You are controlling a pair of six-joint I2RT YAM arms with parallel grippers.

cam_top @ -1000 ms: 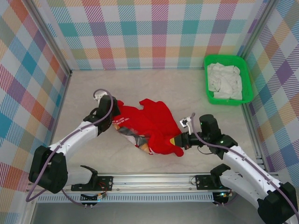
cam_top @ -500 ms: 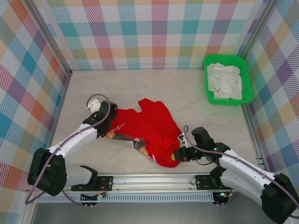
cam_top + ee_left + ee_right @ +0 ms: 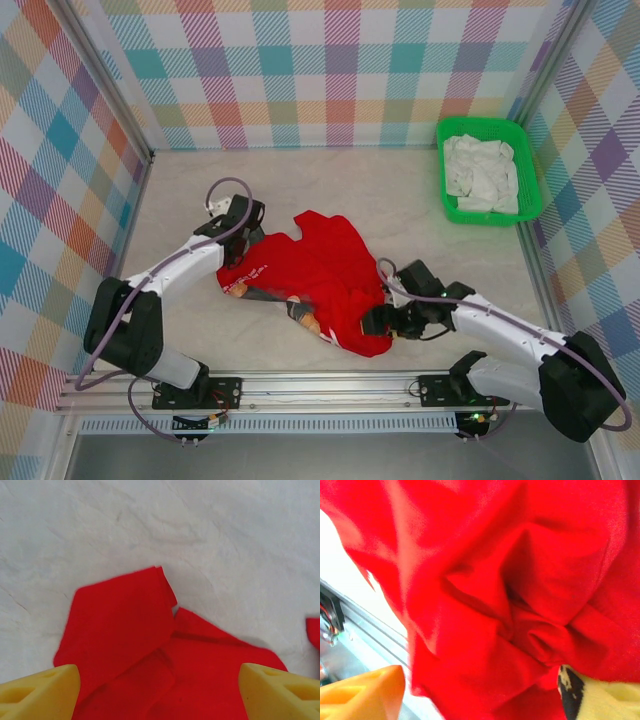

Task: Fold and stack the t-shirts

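Red t-shirt (image 3: pixel 320 275) judged light, limp; to be pinched at hem corners. Left gripper (image 3: pixel 160 690), right gripper (image 3: pixel 482 692) spread, empty.

Robot test cell in a lab.
Boxed in by pastel plaid panels (image 3: pixel 330 70) on aluminium posts (image 3: pixel 104 80), floored with a pale marbled tabletop (image 3: pixel 330 190), fitted with a left arm (image 3: pixel 170 275) and a right arm (image 3: pixel 510 335) on a metal rail (image 3: pixel 330 383).

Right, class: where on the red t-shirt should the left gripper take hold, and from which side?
Probably the sleeve, from above at its outer edge: it lies flat on the table, clear of the crumpled middle, just ahead of the left gripper.
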